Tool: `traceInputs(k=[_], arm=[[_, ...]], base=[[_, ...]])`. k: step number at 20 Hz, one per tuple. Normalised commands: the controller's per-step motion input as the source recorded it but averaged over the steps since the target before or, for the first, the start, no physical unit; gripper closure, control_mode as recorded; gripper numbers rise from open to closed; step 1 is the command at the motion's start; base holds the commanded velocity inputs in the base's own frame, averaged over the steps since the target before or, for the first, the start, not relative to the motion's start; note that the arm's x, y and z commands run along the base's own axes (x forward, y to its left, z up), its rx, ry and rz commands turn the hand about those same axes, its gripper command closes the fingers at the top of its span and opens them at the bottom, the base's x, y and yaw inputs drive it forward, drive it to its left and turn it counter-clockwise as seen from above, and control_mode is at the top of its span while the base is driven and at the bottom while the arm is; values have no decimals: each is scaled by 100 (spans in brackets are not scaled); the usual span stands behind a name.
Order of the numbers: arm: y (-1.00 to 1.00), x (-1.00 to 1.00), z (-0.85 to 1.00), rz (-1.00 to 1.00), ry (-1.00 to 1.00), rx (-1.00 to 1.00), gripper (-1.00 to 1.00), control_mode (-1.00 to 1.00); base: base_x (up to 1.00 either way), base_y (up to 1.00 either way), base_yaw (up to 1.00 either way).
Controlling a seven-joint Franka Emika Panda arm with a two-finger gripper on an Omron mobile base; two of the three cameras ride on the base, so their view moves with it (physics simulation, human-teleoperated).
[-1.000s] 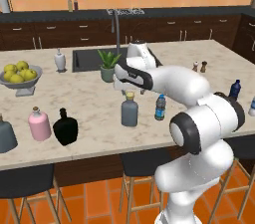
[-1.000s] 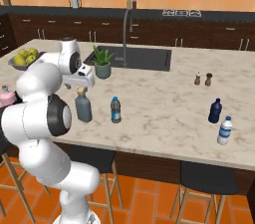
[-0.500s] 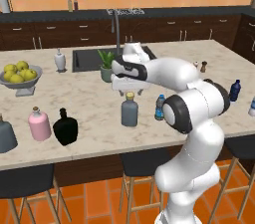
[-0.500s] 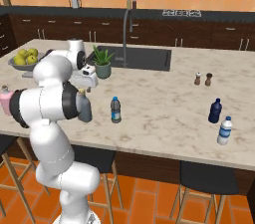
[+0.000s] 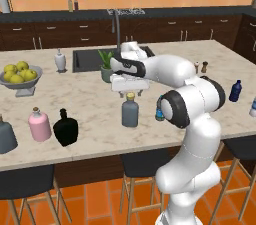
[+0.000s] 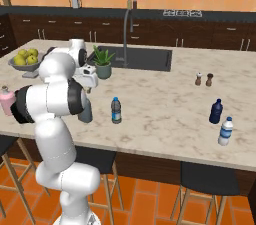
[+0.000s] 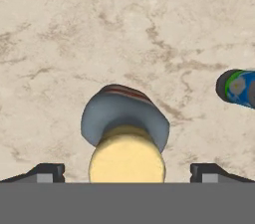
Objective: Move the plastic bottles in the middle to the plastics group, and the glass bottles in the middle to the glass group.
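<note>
Above the grey-blue bottle (image 7: 125, 128), the spread gripper (image 7: 127, 172) seemingly has side room.

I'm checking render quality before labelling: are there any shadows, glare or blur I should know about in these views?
Left base view: even light, glossy highlights on the arm, no visible shadow under the black bottle. Right base view: sharp, flat light. Hand view: the cork-capped grey bottle looms large between the open gripper, its cork pale and featureless.
</note>
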Motion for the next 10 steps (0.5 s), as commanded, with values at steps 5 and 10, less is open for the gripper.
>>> traceInputs(k=[5, 10], arm=[[0, 4, -25, 0, 0, -2, -100, -100], [0, 4, -20, 0, 0, -1, -100, -100]], base=[[0, 0, 0], [0, 0, 0]])
